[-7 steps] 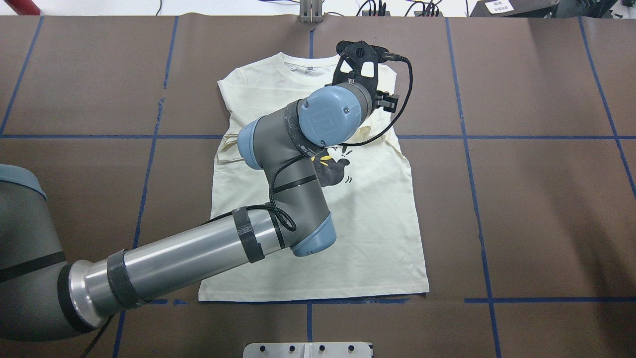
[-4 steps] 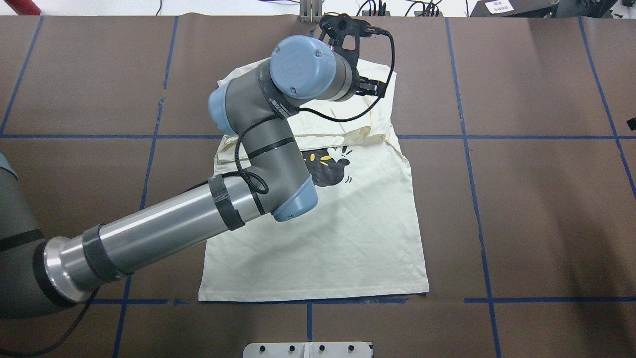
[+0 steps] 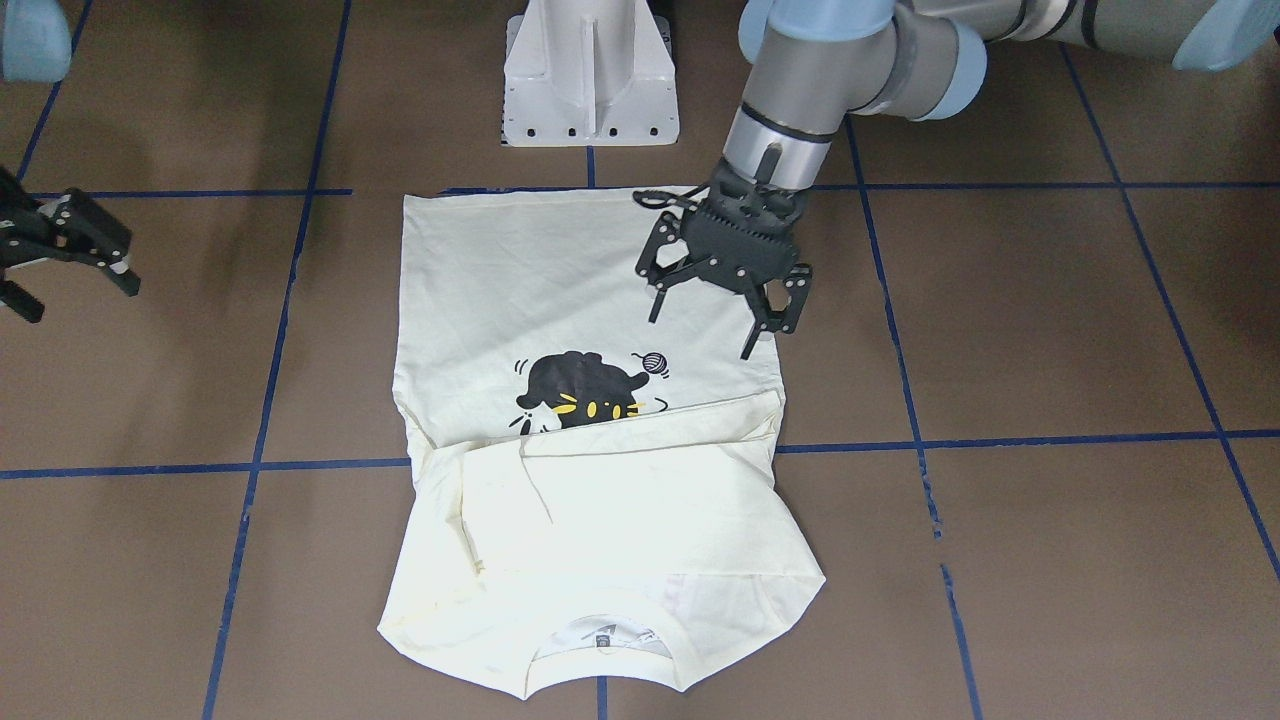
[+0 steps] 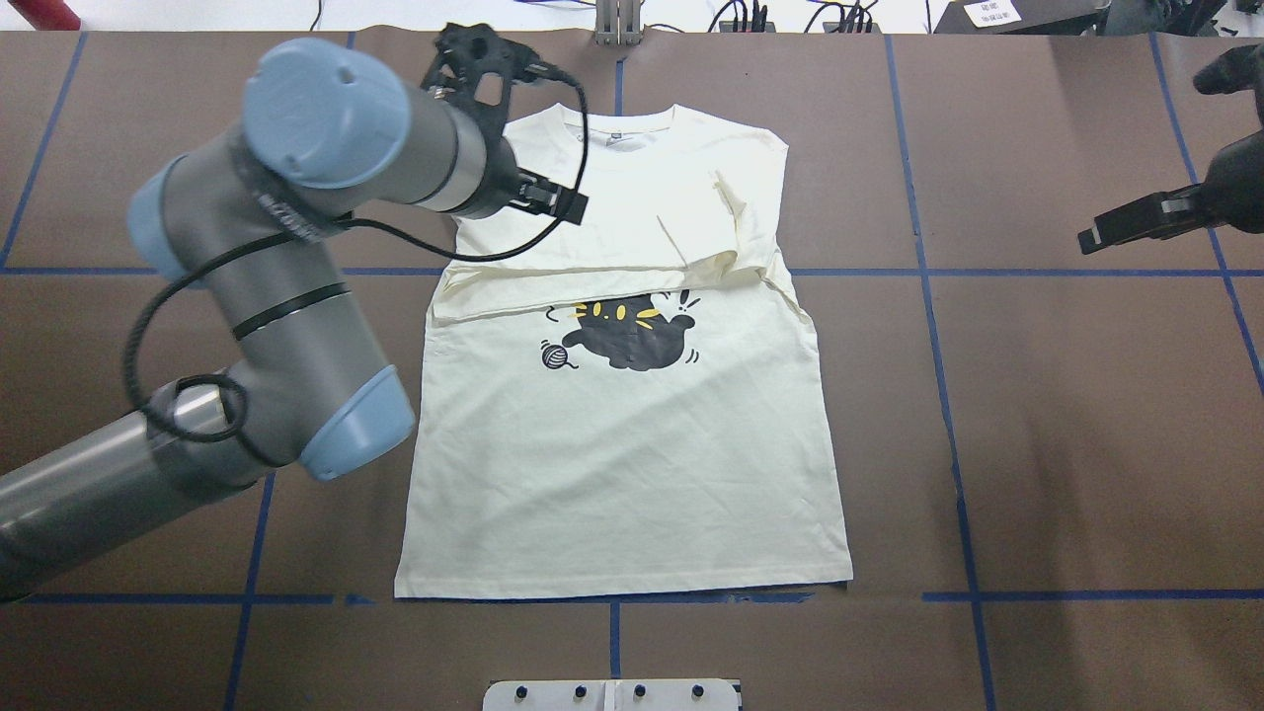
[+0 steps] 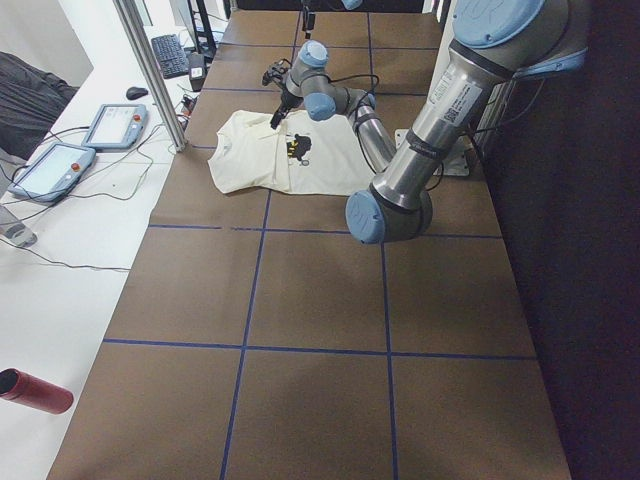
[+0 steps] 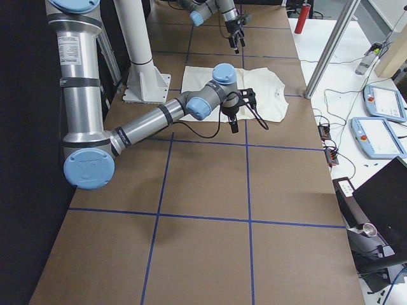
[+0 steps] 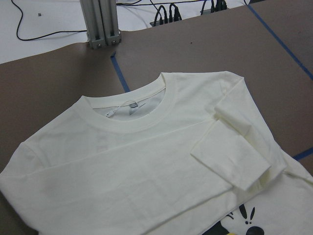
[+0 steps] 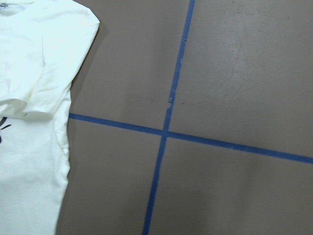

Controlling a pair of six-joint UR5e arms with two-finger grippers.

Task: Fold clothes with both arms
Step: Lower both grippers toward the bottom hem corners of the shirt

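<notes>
While the left claw hangs spread, the T-shirt points its collar away from the pedestal

T-shirt — cream cotton-like cloth, matt, softly creased, below the left claw; printed patch flat black.
Left claw: black plastic, matt.
Left arm, behind the claw: silver metal tube, dull sheen; joint caps light-blue, smooth plastic.
Counter, under the claw — brown paper-like sheet, matt, faintly scuffed; blue tape lines.
</notes>
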